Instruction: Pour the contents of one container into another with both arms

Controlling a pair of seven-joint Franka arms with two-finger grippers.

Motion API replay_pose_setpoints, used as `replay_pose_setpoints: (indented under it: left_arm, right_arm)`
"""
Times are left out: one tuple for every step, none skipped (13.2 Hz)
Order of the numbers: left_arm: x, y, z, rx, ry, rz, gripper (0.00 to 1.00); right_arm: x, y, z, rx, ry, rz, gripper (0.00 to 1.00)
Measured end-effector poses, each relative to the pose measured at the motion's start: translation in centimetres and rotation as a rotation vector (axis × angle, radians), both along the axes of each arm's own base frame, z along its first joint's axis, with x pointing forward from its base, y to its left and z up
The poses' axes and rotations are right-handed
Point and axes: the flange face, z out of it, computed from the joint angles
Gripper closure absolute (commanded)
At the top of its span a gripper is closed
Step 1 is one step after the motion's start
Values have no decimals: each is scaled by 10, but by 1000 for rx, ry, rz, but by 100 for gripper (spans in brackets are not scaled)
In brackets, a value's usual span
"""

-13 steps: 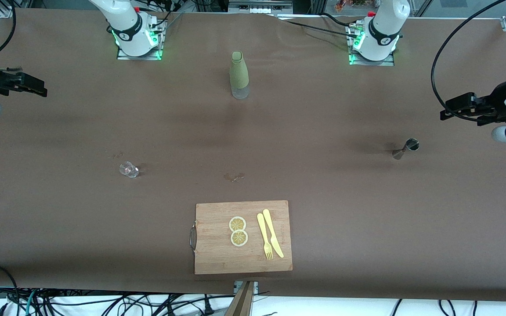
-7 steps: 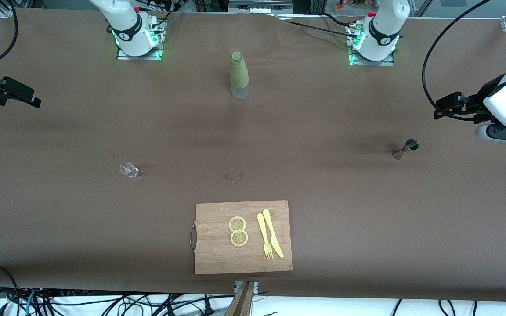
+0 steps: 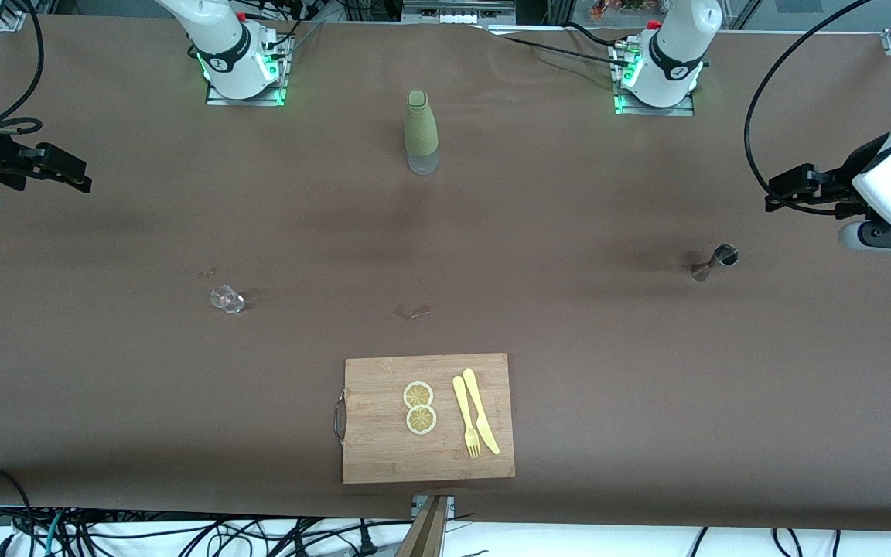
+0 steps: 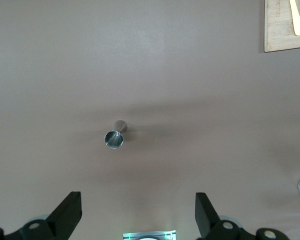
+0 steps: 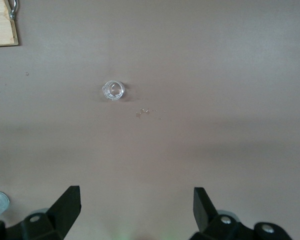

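Observation:
A steel jigger point(image 3: 715, 261) stands on the brown cloth toward the left arm's end, also in the left wrist view as the jigger point(image 4: 115, 136). My left gripper point(image 3: 778, 191) hangs over bare cloth beside it, open and empty, shown as the left gripper point(image 4: 137, 201). A small clear glass point(image 3: 227, 299) sits toward the right arm's end, also seen as the glass point(image 5: 113, 90). My right gripper point(image 3: 74, 175) hovers over bare cloth at that end, open and empty, shown as the right gripper point(image 5: 136, 196). A green bottle point(image 3: 421, 131) with a clear base stands between the arm bases.
A wooden cutting board point(image 3: 384, 449) lies near the table's front edge, holding two lemon slices point(image 3: 419, 408), a yellow fork point(image 3: 465, 422) and a yellow knife point(image 3: 481, 414). A few droplets point(image 3: 412, 312) mark the cloth mid-table. Cables trail along the table's ends.
The right gripper dipled back slightly toward the table's middle after drifting outward. The left arm's wrist turned early in the second and has barely moved since. Nothing on the table moved.

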Motion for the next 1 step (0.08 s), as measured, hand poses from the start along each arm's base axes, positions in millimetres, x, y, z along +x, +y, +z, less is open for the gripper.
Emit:
replay_pose_setpoints:
  left_arm:
    - [0, 0, 0, 0, 1, 0, 0]
  right_arm:
    - [0, 0, 0, 0, 0, 0, 0]
